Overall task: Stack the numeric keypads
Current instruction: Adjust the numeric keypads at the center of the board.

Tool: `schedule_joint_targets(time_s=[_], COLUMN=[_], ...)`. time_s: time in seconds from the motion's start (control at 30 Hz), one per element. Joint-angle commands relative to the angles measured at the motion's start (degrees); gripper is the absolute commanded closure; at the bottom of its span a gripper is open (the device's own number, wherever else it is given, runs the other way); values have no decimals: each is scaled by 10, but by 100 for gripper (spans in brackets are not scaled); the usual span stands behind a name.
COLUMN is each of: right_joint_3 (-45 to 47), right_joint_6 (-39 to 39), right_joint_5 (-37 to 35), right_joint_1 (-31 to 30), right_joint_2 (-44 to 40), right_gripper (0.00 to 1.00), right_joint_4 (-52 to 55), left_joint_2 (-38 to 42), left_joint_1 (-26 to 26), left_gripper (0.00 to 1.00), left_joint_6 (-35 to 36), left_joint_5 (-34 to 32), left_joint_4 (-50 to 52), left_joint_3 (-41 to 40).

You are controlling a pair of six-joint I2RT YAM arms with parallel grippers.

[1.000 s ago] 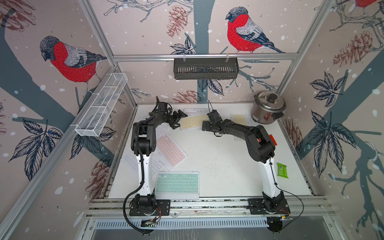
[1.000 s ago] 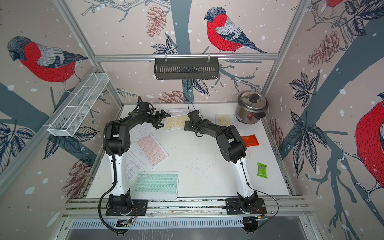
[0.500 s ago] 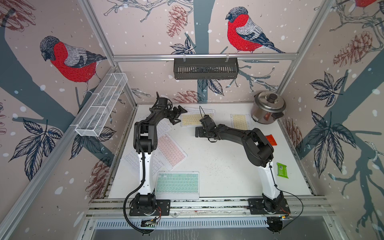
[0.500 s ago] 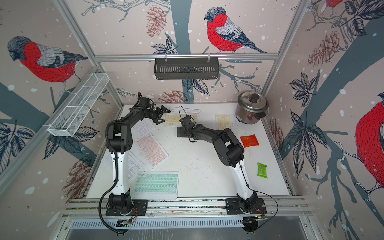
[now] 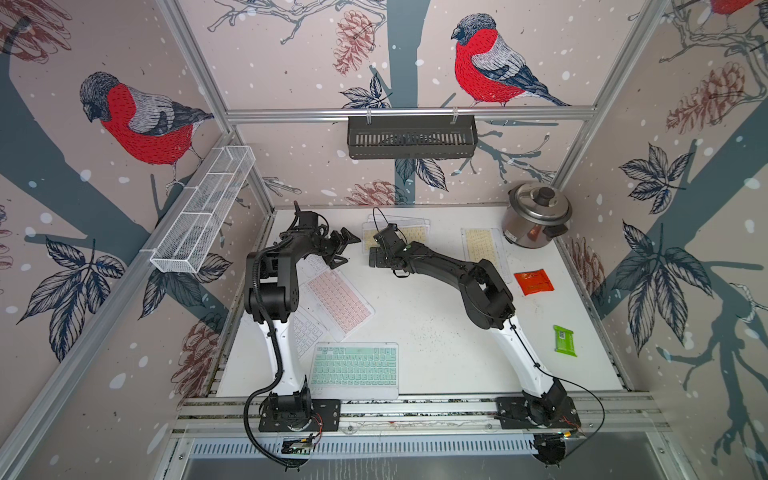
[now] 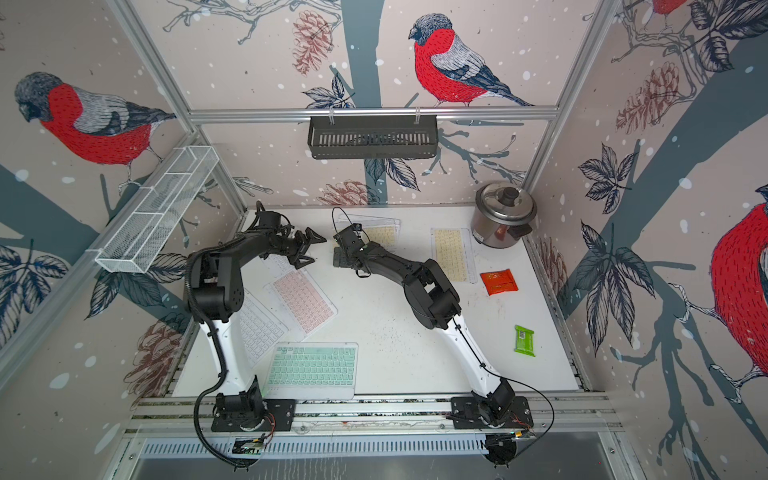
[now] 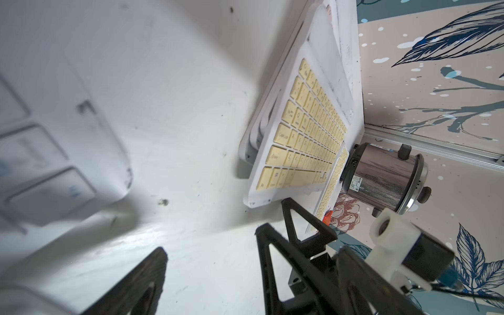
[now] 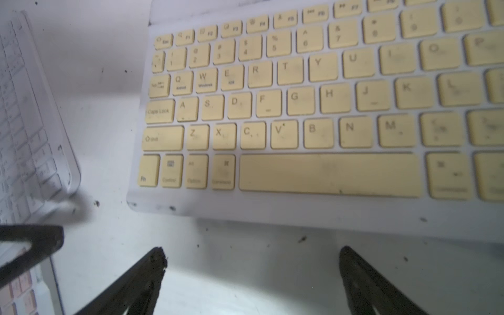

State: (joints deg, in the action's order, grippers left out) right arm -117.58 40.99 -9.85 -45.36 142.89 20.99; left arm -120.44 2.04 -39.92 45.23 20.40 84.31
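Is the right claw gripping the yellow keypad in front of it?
No, in the right wrist view the right claw stands open and empty, short of the yellow keypad and its near edge.

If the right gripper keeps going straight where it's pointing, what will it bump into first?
Most likely the white table, just short of the yellow keypad. The right gripper, jaws open, tilts down at that spot. Depth is unclear; it might catch the keypad's near edge instead.

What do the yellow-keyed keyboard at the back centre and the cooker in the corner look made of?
Yellow-keyed keyboard: probably plastic, matte pale-yellow keys in a smooth white frame, scuffed with dark marks.
Rice cooker: seemingly polished metal, its wall mirrors the surroundings; dark knob, perhaps plastic.
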Motion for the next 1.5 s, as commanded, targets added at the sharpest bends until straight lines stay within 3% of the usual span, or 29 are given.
schedule_joint_targets(time_s=[0.0,0.4,0.6,0.8,0.9,1.1,1.3,1.47], right_joint_3=[-34,-93,-93,-84,-10,237,396,457], right_joint_6=[63,107,93,75,73,75,65,62], right_joint_5=[18,9,57,150,169,210,211,208], right_joint_1=[-4,19,24,19,20,56,97,125], right_joint_2=[34,70,74,55,6,-139,-249,-288], right_gripper=[0,0,0,0,0,0,0,0], right_joint_4=[106,93,59,42,13,-94,-148,-166], left_joint_2=[17,12,4,1,4,20,-9,-64], left_joint_1=[1,2,2,1,-4,-45,-70,-70], left_gripper=[4,4,3,3,4,4,3,4], left_joint_6=[18,22,20,10,-29,-182,-237,-217], left_joint_5=[16,21,21,25,46,74,44,19], left_joint_4=[-16,-28,-35,-38,-73,-241,-300,-259], left_joint_3=[-20,-34,-39,-29,-29,-79,-71,-7])
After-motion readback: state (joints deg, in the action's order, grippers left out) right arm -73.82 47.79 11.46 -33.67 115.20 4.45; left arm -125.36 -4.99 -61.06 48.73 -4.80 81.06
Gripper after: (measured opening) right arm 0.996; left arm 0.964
